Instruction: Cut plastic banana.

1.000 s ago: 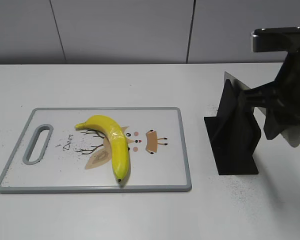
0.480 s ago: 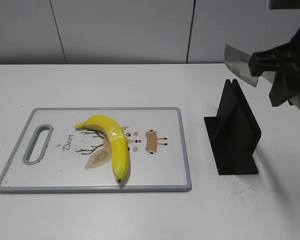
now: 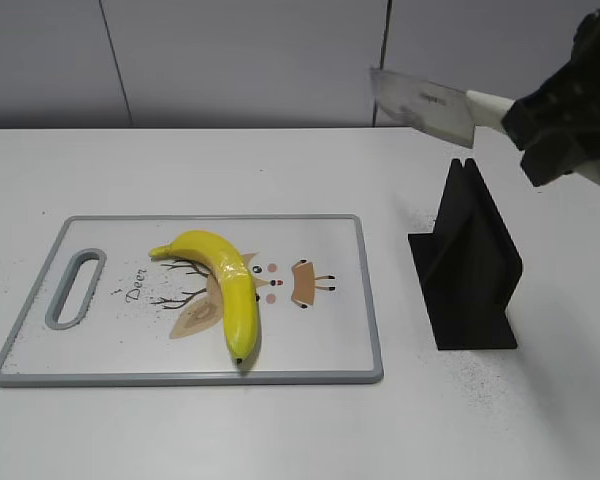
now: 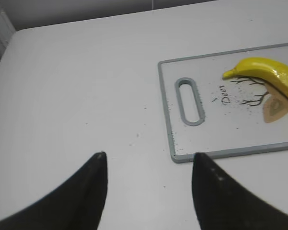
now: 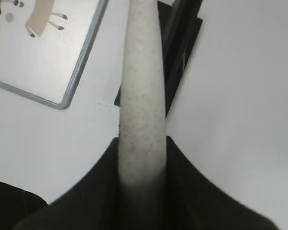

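White surface [image 3: 280, 440] all around, grey wall panels behind it. Centre stage is the plastic banana [image 3: 227, 287], lying whole on the cutting board [image 3: 320, 355], its dark tip toward the board's near edge and its stem toward the handle slot [image 3: 73, 289] at the left end. It lies partly over the deer print [image 3: 280, 283], with the word "Deer" just beside it.

Off to the right, apart from the board, the black knife stand [image 3: 470, 270] sits upright on the surface. High above it, the right pincer [image 3: 555, 130] is clenched around the pale handle [image 5: 140, 96] of the knife [image 3: 425, 105], the broad blade pointing left in mid-air, well above the banana.

Over on the other side, the left pincer [image 4: 149, 191] hangs released, its two dark fingers [image 4: 91, 191] spread wide above bare surface, just off the board's handle end.
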{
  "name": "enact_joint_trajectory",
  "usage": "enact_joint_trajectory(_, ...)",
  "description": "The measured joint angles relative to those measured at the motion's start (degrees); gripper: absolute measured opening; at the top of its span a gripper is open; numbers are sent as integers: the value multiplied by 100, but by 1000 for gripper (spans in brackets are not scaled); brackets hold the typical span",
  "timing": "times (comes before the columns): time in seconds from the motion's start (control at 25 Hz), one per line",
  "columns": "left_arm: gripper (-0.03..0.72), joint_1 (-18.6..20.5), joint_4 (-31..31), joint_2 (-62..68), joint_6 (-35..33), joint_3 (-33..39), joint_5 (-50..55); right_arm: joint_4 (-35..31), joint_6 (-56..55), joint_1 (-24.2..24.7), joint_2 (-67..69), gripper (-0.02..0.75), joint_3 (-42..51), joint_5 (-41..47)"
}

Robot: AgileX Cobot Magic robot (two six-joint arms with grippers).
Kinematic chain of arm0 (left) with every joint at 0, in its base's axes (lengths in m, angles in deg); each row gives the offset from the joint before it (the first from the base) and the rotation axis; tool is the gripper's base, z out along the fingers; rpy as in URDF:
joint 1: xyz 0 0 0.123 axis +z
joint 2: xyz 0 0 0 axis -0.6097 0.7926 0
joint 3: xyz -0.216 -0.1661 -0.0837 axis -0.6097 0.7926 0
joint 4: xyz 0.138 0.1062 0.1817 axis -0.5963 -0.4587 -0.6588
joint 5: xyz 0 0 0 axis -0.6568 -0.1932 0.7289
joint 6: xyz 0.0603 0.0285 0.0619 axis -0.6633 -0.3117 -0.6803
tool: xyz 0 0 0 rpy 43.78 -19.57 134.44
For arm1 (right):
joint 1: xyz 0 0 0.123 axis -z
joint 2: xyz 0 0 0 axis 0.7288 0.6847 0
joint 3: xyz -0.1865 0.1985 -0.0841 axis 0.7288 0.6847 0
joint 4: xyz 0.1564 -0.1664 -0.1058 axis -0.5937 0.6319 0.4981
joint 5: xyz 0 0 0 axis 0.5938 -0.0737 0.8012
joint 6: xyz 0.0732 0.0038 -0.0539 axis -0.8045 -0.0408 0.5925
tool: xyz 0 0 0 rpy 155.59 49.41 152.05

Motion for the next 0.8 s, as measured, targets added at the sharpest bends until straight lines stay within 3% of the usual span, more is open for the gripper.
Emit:
enact_joint_trajectory(0.24, 519, 0, 665, 1038, -462, -166, -696, -438, 1949, 0, 26, 164, -156, -417)
enact_joint_trajectory(0.52, 526, -90, 1270, 2441, -1462, -740, -1113, -742, 4194, 0, 417, 164, -195, -458)
enact_joint_trajectory(0.8, 552, -90, 2191, 4376, -3458, -1890, -531, -1270, 5534, 0, 989, 164, -529, -458)
